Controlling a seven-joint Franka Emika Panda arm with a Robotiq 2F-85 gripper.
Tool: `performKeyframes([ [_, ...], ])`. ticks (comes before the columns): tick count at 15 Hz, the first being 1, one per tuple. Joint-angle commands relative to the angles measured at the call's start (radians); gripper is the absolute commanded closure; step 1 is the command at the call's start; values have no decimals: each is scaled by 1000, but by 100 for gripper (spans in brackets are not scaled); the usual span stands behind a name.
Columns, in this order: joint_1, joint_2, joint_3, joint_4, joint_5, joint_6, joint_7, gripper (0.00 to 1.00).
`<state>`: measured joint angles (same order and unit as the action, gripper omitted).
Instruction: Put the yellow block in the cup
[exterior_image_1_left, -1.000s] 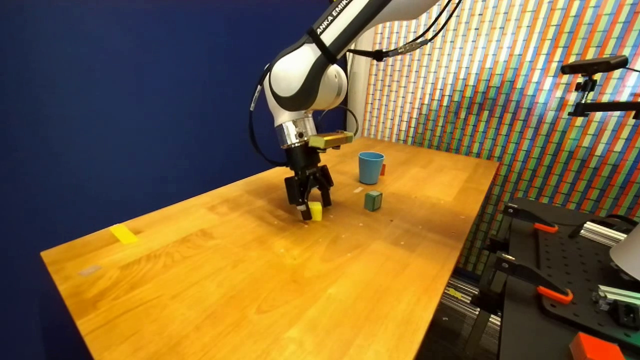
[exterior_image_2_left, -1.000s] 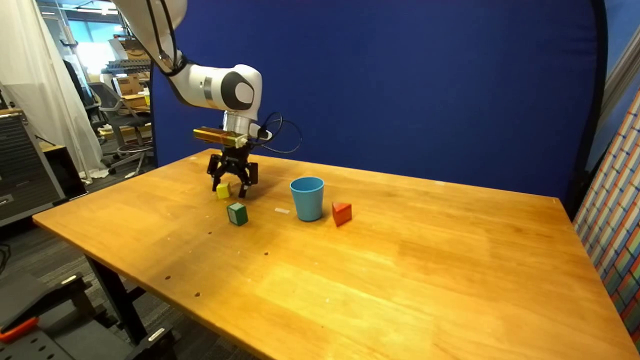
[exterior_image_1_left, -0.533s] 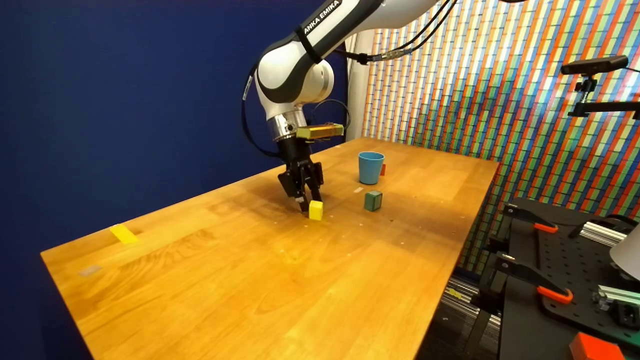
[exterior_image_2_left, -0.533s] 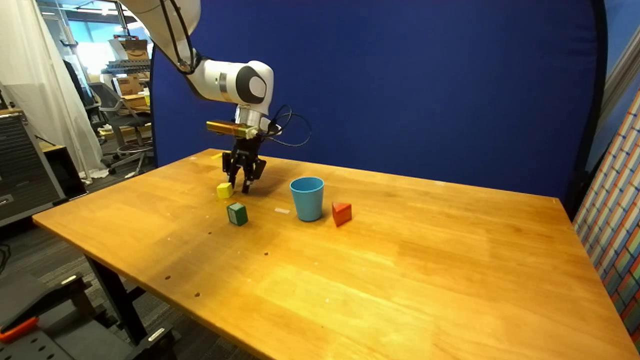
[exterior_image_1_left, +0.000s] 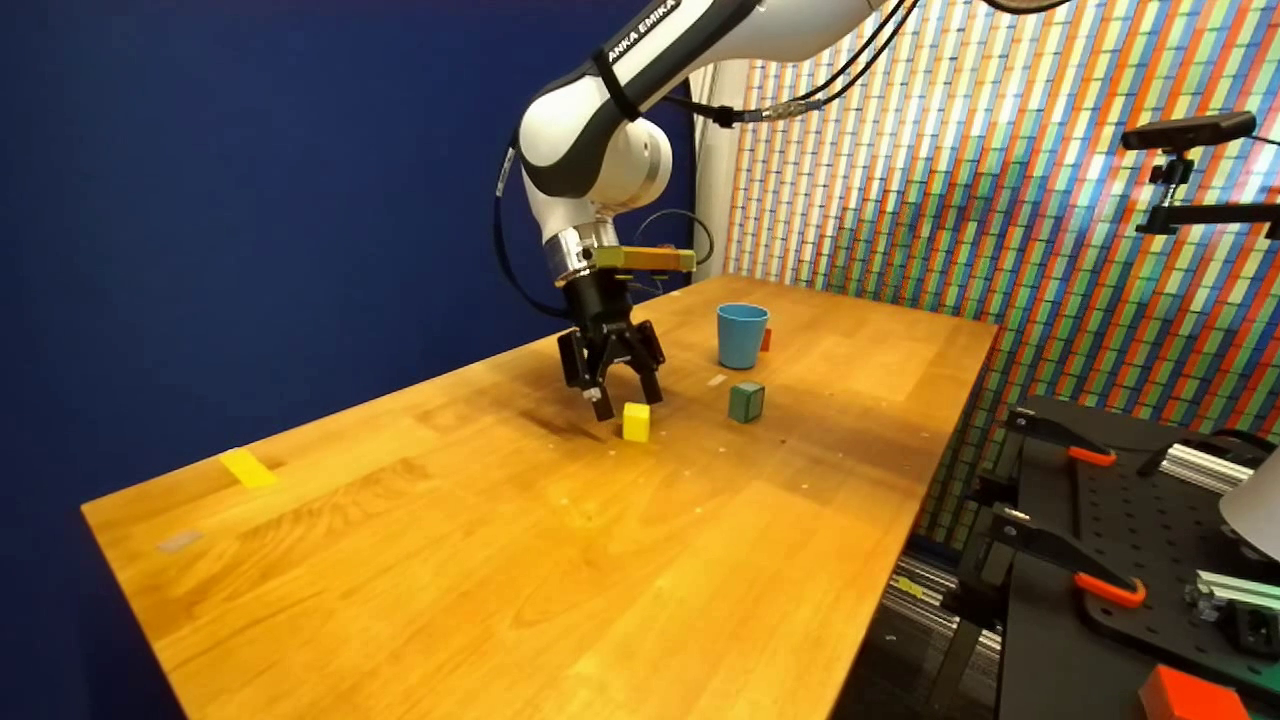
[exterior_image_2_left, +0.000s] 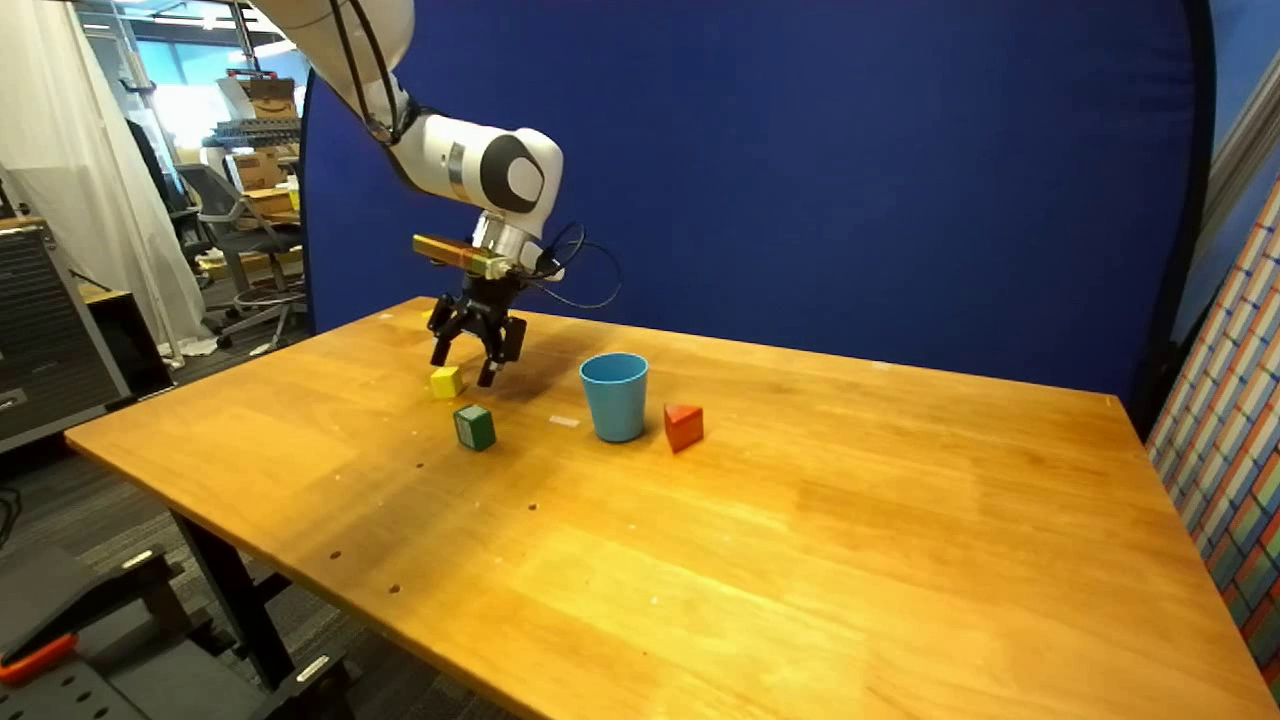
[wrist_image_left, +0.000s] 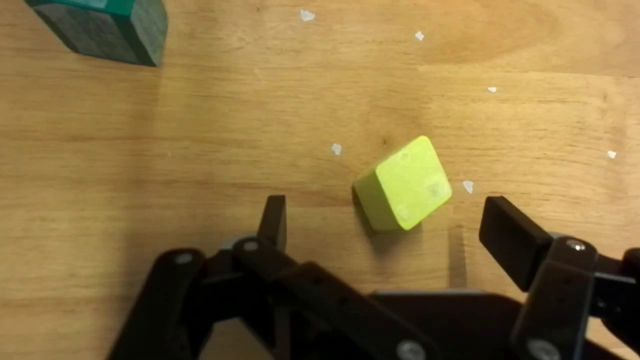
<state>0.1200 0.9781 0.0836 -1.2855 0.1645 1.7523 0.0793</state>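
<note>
The yellow block (exterior_image_1_left: 636, 422) sits on the table in both exterior views (exterior_image_2_left: 446, 382). In the wrist view the yellow block (wrist_image_left: 412, 182) lies turned at an angle, ahead of the space between my fingertips. My gripper (exterior_image_1_left: 628, 398) is open and empty. It is just behind and a little above the block, also in an exterior view (exterior_image_2_left: 463, 368). In the wrist view its fingers (wrist_image_left: 389, 225) are spread wide, with no contact seen on the block. The blue cup (exterior_image_1_left: 742, 338) stands upright on the table in both exterior views (exterior_image_2_left: 615, 400). The cup is out of the wrist view.
A dark green block (exterior_image_2_left: 474, 428) sits near the yellow block and shows in the wrist view (wrist_image_left: 110, 32). A red wedge-shaped block (exterior_image_2_left: 684, 428) stands beside the cup. A flat yellow tape strip (exterior_image_1_left: 247, 467) is stuck near the table's edge. A blue backdrop (exterior_image_2_left: 780, 200) stands behind the table.
A second ago the gripper was down with its fingers around the block. It drew back behind the block with fingers narrowed, then spread them wide and rose slightly. The block shifted slightly.
</note>
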Motion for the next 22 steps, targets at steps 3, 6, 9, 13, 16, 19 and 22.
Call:
performKeyframes([
  [3,-5,-4,30,-25,50,3,26,44],
  [6,-10,-10,37,-52,75,-3,41,67],
  [9,-22,-44,30,-94,95,19,64,89],
  [13,-77,-239,-6,-297,151,164,97,83],
  [16,-112,-367,-49,-409,162,250,129,83],
  [19,-146,-508,-98,-524,161,308,171,83],
  [22,-150,-599,-153,-602,124,372,242,83],
])
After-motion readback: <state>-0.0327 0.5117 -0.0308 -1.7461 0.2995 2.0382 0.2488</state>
